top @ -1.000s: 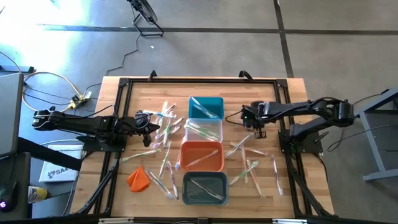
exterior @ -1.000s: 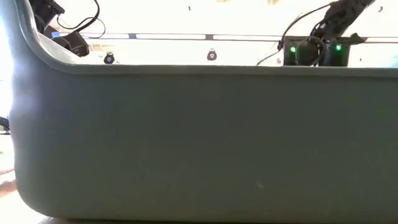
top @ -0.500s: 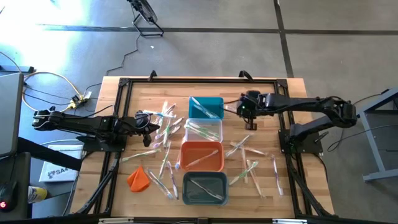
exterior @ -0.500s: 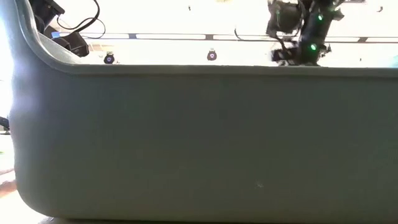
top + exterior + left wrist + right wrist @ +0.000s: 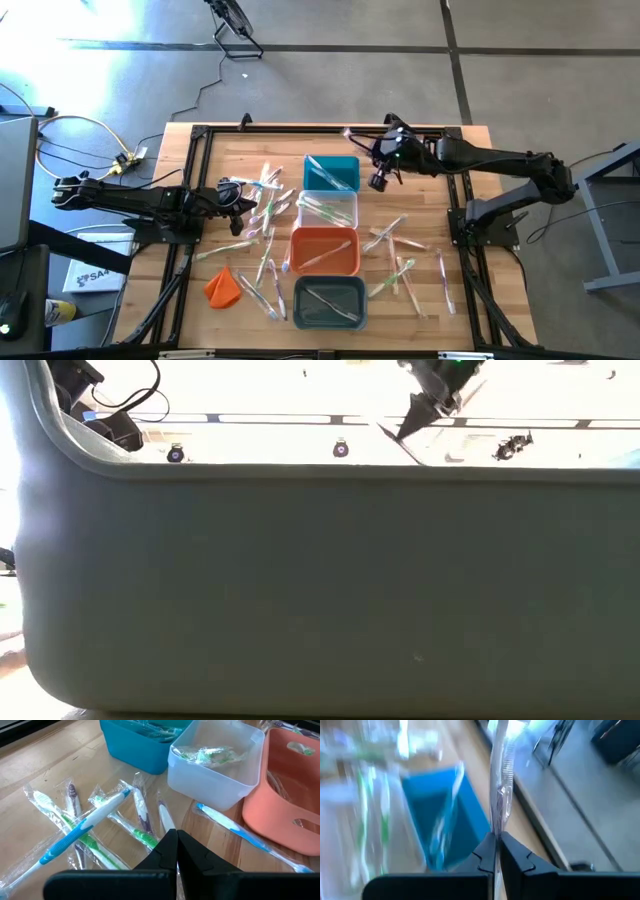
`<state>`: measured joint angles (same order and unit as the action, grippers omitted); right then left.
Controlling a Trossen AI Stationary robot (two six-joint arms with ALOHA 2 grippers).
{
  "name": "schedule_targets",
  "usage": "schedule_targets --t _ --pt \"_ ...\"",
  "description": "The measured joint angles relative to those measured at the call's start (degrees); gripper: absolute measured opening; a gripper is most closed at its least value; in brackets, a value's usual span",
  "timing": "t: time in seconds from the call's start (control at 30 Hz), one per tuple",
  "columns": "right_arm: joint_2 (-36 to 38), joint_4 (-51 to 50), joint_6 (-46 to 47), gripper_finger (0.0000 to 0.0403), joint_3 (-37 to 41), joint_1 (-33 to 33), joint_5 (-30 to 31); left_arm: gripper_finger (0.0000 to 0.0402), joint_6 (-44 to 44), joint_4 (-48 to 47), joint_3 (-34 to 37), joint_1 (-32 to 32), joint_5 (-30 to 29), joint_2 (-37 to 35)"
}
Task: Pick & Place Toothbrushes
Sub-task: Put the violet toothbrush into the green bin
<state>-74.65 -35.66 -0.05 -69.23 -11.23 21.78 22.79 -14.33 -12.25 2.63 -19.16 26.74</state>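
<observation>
With the fingers having closed a moment ago, one wrapped toothbrush (image 5: 500,785) is being carried clamped in the right gripper (image 5: 385,160) beside the teal bin (image 5: 331,172), while the left gripper (image 5: 176,851), pressed together empty, is being held over the counter (image 5: 430,205).

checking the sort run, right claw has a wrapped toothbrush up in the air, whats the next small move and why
Probably carry it sideways until it hangs over the teal bin. The right claw is shut on a wrapped toothbrush, raised beside that bin rather than above it, so opening now would likely drop it on the table.
</observation>
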Motion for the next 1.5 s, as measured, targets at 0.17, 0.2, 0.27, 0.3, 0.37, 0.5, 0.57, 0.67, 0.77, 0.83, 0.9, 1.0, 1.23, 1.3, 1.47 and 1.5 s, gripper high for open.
schedule_targets --t 0.17,0.2,0.27,0.3,0.37,0.5,0.57,0.67,0.77,0.83,0.9,1.0,1.23,1.3,1.47,1.5 --pt "0.0 9.3 2.6 0.0003 -0.3 4.4 8.0 0.0 -0.5 0.0 0.0 0.0 0.0 0.0" --pt "0.0 10.7 3.1 0.0003 -0.3 5.2 9.3 0.0 -0.5 0.0 0.0 0.0 0.0 0.0" --pt "0.0 13.0 3.7 0.0003 -0.3 6.6 11.3 0.0 -0.5 0.0 0.0 0.0 0.0 0.0" --pt "0.0 13.8 4.1 0.0003 -0.3 7.3 12.3 0.0 -0.5 0.1 0.0 0.0 0.0 0.0" --pt "0.0 14.9 4.6 0.0004 -0.3 8.4 14.2 0.0 -0.6 0.0 0.0 0.0 0.0 0.0" --pt "0.0 15.0 4.5 0.0004 -0.3 9.7 16.1 0.0 -0.6 0.1 0.0 0.0 0.0 0.0" --pt "0.0 15.0 4.5 0.0004 -0.3 9.8 16.2 0.0 -0.5 0.3 0.0 0.0 0.0 0.0" --pt "0.0 15.0 4.4 0.0004 -0.3 9.7 16.5 0.0 -0.1 1.2 0.0 0.0 0.0 0.0" --pt "0.0 16.1 5.0 0.0004 -0.3 9.8 17.1 0.0 0.0 1.2 0.0 0.0 0.0 0.0" --pt "0.0 17.7 6.9 0.0004 -0.3 10.2 17.1 0.0 0.0 1.2 0.0 0.0 0.0 0.0" --pt "0.0 19.6 8.4 0.0004 -0.3 11.2 17.2 0.0 0.0 1.0 0.0 0.0 0.0 0.0" --pt "0.0 21.7 8.9 0.0004 -0.3 13.8 17.8 0.0 0.0 0.9 0.0 0.0 0.2 0.0" --pt "-1.6 25.4 13.6 0.0004 -0.3 21.9 27.6 0.0 0.0 0.9 0.0 0.0 0.2 0.0" --pt "-1.9 25.4 16.0 0.0004 -0.3 24.2 29.5 0.0 0.0 0.9 0.0 0.0 0.2 0.0" --pt "-3.1 25.5 19.7 0.0004 -0.3 29.0 30.2 0.0 0.0 0.9 0.0 0.0 0.2 0.0" --pt "-3.2 25.5 20.2 0.0004 -0.3 29.7 30.1 0.0 0.0 0.9 0.0 0.0 0.2 0.0"
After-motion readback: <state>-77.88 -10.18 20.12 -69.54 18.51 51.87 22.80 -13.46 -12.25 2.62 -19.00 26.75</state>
